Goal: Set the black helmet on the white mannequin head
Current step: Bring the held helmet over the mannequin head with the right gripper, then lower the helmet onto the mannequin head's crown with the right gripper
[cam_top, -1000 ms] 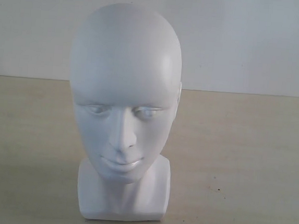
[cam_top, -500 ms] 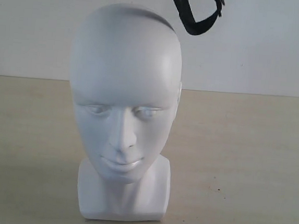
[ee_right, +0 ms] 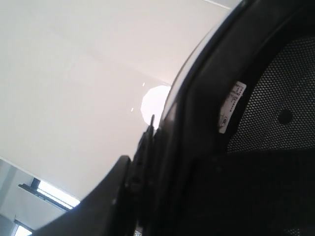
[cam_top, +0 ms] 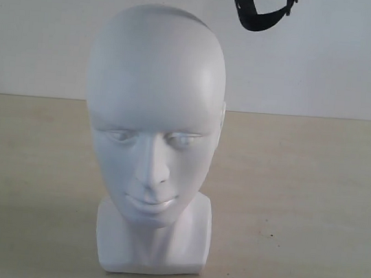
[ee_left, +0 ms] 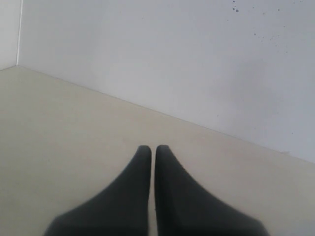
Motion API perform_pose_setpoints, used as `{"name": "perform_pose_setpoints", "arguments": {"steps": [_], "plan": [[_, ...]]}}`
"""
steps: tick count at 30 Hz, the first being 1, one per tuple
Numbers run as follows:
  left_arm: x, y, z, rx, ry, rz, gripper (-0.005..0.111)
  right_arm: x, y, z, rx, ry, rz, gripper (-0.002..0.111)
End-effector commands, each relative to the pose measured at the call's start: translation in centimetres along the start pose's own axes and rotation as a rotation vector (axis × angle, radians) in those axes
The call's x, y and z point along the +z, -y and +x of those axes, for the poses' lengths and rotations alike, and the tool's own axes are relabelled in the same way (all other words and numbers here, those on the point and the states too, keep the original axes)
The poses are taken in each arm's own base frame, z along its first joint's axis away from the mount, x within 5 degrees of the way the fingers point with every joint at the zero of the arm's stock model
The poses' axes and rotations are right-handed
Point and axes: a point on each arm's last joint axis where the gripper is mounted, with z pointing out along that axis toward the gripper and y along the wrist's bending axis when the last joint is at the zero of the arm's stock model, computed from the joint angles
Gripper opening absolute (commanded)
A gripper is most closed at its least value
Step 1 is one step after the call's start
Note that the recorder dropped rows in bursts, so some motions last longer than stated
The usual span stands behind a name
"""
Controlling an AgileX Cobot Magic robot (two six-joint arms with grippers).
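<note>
The white mannequin head [cam_top: 152, 136] stands upright on the table in the exterior view, facing the camera. Of the black helmet only the looped chin strap [cam_top: 260, 17] shows there, hanging in from the top edge, above and to the right of the head and apart from it. The right half of the right wrist view is filled by the black helmet [ee_right: 256, 123], its rim and meshed lining close up. My right gripper [ee_right: 147, 196] is shut on that rim, one dark finger [ee_right: 110, 196] lying on the outside. My left gripper [ee_left: 153, 150] is shut and empty above bare table.
The beige table [cam_top: 309, 208] runs back to a white wall [cam_top: 335, 67] behind the head. In the left wrist view the table meets the wall [ee_left: 147, 59] at a corner. A white label [ee_right: 231, 105] is sewn inside the helmet.
The chin strap came into the exterior view from the top, then shifted to the right and slightly up. The mannequin head has not moved.
</note>
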Motion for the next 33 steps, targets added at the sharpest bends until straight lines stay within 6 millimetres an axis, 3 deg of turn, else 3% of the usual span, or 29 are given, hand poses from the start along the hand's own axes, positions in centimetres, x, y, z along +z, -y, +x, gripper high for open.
{"name": "perform_pose_setpoints", "arguments": {"steps": [1, 5, 8, 14, 23, 29, 33], "plan": [[0.0, 0.0, 0.0, 0.004, 0.004, -0.001, 0.004, 0.4, -1.5, 0.3, 0.012, 0.055, -0.088, 0.0], [0.0, 0.0, 0.0, 0.004, 0.004, -0.001, 0.004, 1.8, -0.2, 0.6, 0.038, 0.024, -0.084, 0.0], [0.0, 0.0, 0.0, 0.004, 0.004, -0.001, 0.004, 4.1, 1.3, 1.5, 0.03, -0.031, -0.088, 0.0], [0.0, 0.0, 0.0, 0.004, 0.004, -0.001, 0.004, 7.2, 0.9, 2.0, -0.002, -0.101, -0.157, 0.0], [0.0, 0.0, 0.0, 0.004, 0.004, -0.001, 0.004, 8.5, 6.1, 1.6, 0.068, -0.154, -0.073, 0.0], [0.0, 0.0, 0.0, 0.004, 0.004, -0.001, 0.004, 8.2, 7.6, 1.1, 0.156, -0.128, -0.028, 0.0], [0.0, 0.0, 0.0, 0.004, 0.004, -0.001, 0.004, 7.1, 8.5, 0.4, 0.158, -0.142, 0.106, 0.0]]}}
